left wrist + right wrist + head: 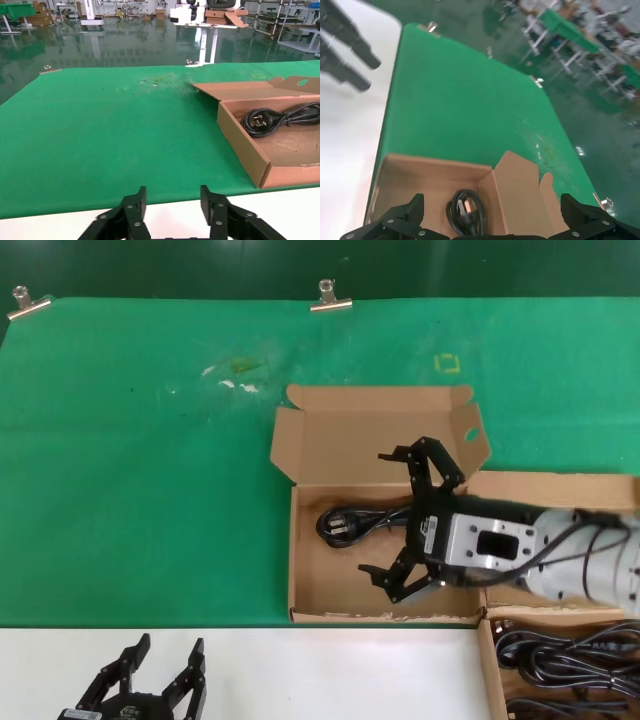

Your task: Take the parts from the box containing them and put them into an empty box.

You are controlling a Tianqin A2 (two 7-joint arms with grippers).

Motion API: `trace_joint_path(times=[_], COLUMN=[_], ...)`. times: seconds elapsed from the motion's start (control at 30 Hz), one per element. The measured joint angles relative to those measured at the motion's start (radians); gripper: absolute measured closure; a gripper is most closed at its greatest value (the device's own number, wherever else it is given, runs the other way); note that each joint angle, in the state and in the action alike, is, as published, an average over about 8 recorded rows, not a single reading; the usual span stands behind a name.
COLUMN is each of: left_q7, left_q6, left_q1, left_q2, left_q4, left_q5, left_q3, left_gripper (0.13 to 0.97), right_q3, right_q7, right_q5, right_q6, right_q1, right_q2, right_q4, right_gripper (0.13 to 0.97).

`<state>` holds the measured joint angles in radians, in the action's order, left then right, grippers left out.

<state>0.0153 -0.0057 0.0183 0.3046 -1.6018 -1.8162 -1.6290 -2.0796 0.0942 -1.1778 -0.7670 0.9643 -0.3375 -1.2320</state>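
My right tool point(405, 520), released wide, hangs over one black rubber cord point(350, 523) in the holed-flap cardboard box point(300, 585). My left tool point(160, 665), also released, sits parked on the white table edge point(300, 670).

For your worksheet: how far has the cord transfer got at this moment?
Done: one power cord lies in the holed-flap box. In hand: nothing; the right gripper hangs open over it. Left: bundled cords in the source box. The left gripper waits open.

The left gripper point(172, 212) hangs with fingers spread over the counter's point(100, 135) white near edge. On the green mat to the right, an open cardboard box point(245, 145) holds one black power cord point(272, 119).
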Motion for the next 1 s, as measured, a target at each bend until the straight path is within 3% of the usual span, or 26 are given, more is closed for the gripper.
trace_joint_path(times=[0.1, 0.27, 0.67, 0.8, 1.0], left_q7=[-0.001, -0.002, -0.005, -0.006, -0.008], left_q6=[0.000, 0.001, 0.002, 0.002, 0.003], left_q1=[-0.001, -0.003, -0.006, -0.008, -0.010], left_q2=[0.000, -0.001, -0.002, -0.002, -0.002], left_q4=[0.000, 0.000, 0.001, 0.001, 0.001], left_q5=[0.001, 0.002, 0.006, 0.007, 0.009], left_q3=[0.002, 0.004, 0.010, 0.012, 0.015], left_gripper=[0.721, 0.593, 0.323, 0.323, 0.229], right_q3=[0.026, 0.067, 0.169, 0.202, 0.253], right_q7=[-0.005, -0.013, -0.033, -0.040, -0.050], right_q5=[-0.033, -0.087, -0.219, -0.262, -0.328], right_q6=[0.041, 0.108, 0.270, 0.323, 0.405], right_q1=[-0.052, -0.136, -0.339, -0.407, -0.509], right_q2=[0.002, 0.005, 0.013, 0.016, 0.020], right_q4=[-0.020, -0.052, -0.129, -0.155, -0.194], right_gripper=[0.165, 0.132, 0.129, 0.129, 0.129])
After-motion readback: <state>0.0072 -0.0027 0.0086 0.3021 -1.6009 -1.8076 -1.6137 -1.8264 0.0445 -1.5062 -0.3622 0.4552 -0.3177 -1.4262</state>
